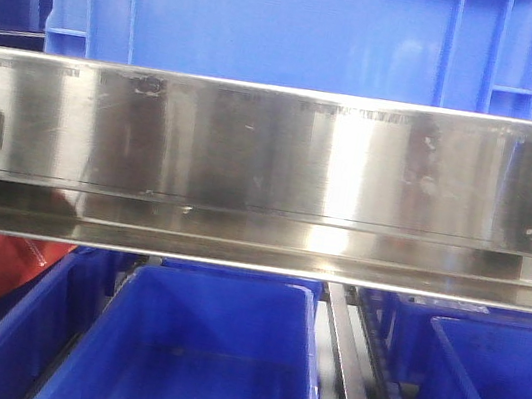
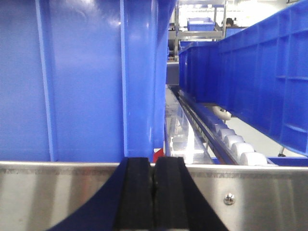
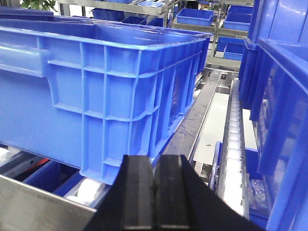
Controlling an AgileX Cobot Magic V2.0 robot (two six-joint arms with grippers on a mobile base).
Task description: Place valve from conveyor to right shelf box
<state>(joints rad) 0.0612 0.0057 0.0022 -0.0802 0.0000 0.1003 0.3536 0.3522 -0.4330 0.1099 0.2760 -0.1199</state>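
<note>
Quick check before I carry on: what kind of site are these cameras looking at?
Likely a warehouse or factory logistics line. Big blue plastic crates sit on white roller tracks behind a stainless steel rail, with more blue bins on metal shelving in the background. No valve or belt in view.

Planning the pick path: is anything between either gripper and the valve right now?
Cannot say: neither the valve nor the conveyor shows in any view. Both grippers are shut and empty, facing the shelf. The left gripper sits at a steel rail before a blue crate; the right gripper faces another blue crate.
</note>
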